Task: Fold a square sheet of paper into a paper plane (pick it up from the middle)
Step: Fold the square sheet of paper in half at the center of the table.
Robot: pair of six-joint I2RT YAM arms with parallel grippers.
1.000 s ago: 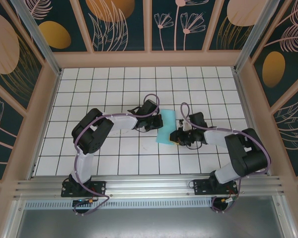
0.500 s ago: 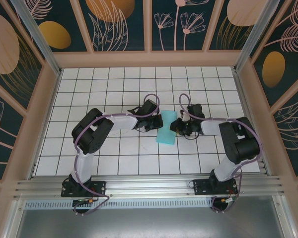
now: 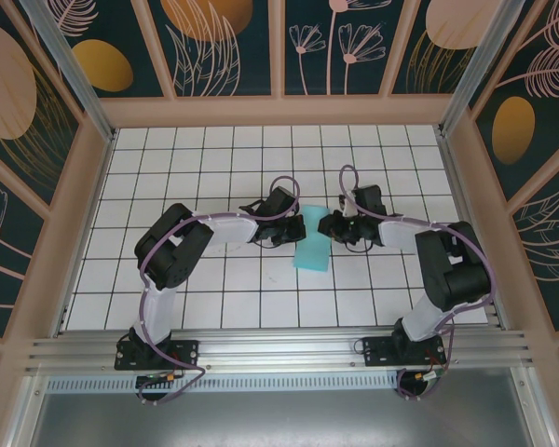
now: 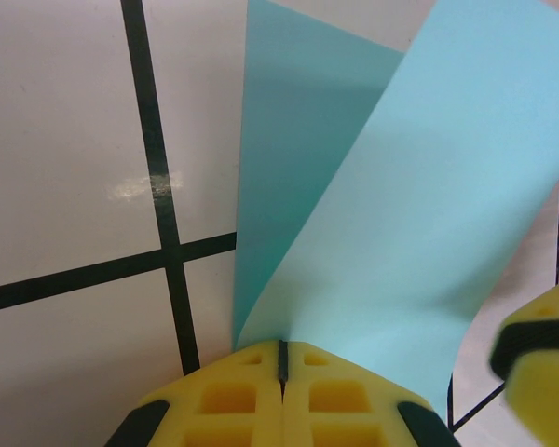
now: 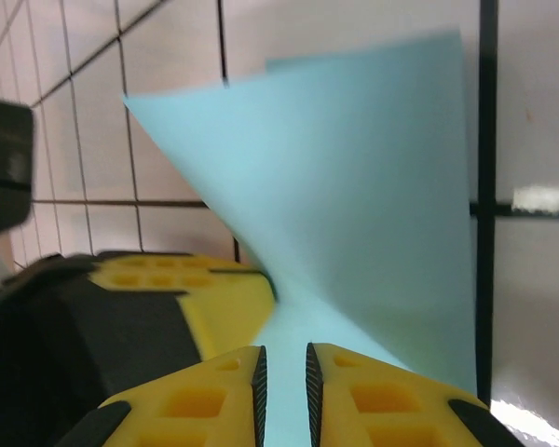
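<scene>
Cyan is the colour to look for: the square sheet of paper (image 3: 312, 250) sits near the middle of the white tiled worktop (image 3: 205, 158), doubled over into a narrow strip right between the two tools. From above, the left arm (image 3: 172, 247) goes up from its base, bends sharply at the elbow and reaches low across to the right, so the left tool (image 3: 296, 228) meets the strip's left edge near its far end. The right arm (image 3: 452, 270) pretty much mirrors that, elbow out to the right and forearm running left. That puts the right tool (image 3: 331, 226) at the strip's right edge, just across from the other one. On the left wrist camera the left tool (image 4: 281, 349) has its yellow fingers (image 4: 233, 391) pressed together, pinching the square sheet of paper (image 4: 401, 233) right at the fold. Two layers fan out from there, the upper one curling up off the tiles. The right wrist camera shows the right tool (image 5: 284, 368) with its fingers (image 5: 382, 391) almost together, just a thin slot between them. The square sheet of paper (image 5: 354, 205) shows through that slot, but the tool isn't pinching it. The near end of the strip looks like it's lying on the worktop, but I can't tell how much of it is lifted.
</scene>
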